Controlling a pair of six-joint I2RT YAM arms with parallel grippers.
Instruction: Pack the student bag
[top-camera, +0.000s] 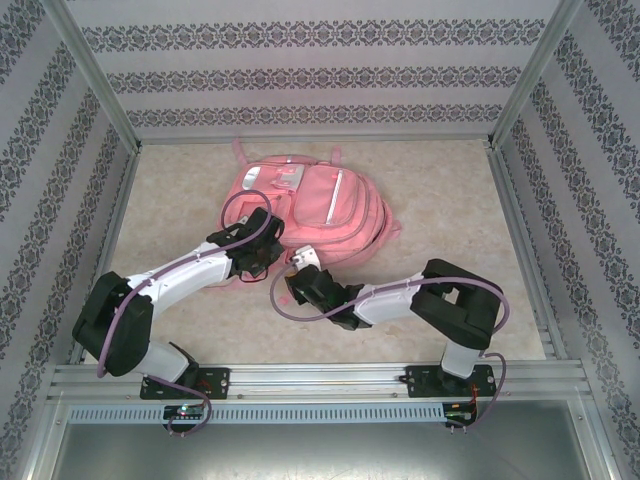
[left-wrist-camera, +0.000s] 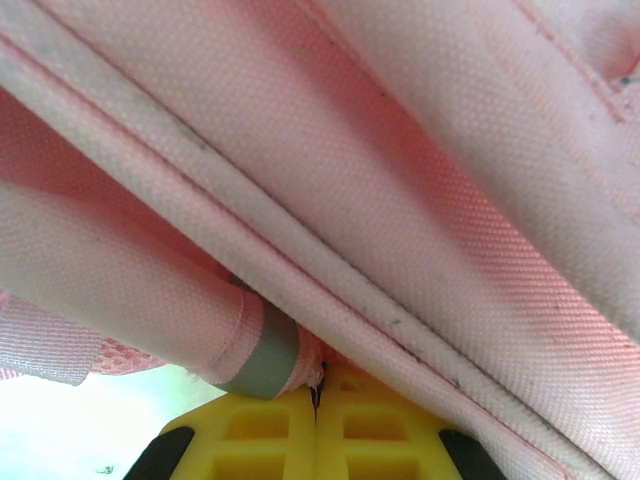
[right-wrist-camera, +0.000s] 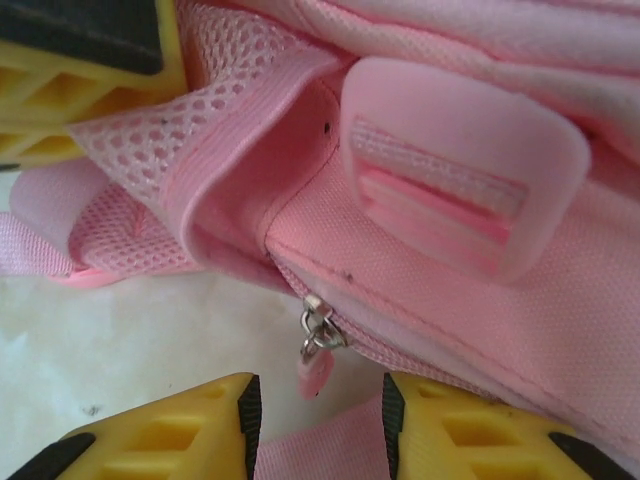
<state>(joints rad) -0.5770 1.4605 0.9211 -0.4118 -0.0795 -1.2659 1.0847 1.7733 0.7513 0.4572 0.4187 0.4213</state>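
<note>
The pink student bag (top-camera: 320, 205) lies flat in the middle of the table. My left gripper (top-camera: 262, 247) is at the bag's near left edge. In the left wrist view its yellow fingers (left-wrist-camera: 270, 435) are pressed together on a bit of pink fabric at the bag's seam (left-wrist-camera: 322, 372), beside a strap end with a grey band (left-wrist-camera: 255, 350). My right gripper (right-wrist-camera: 318, 425) is open at the bag's near edge. A metal zipper slider with a small pink pull (right-wrist-camera: 318, 350) hangs just beyond its fingertips. A pink webbing strap (right-wrist-camera: 315, 455) lies between its fingers.
A translucent pink buckle (right-wrist-camera: 460, 175) and a mesh side pocket (right-wrist-camera: 170, 130) sit above the zipper. The left gripper's yellow finger (right-wrist-camera: 70, 90) shows at the top left of the right wrist view. Patterned walls (top-camera: 320, 70) and metal rails close in the table (top-camera: 440, 200).
</note>
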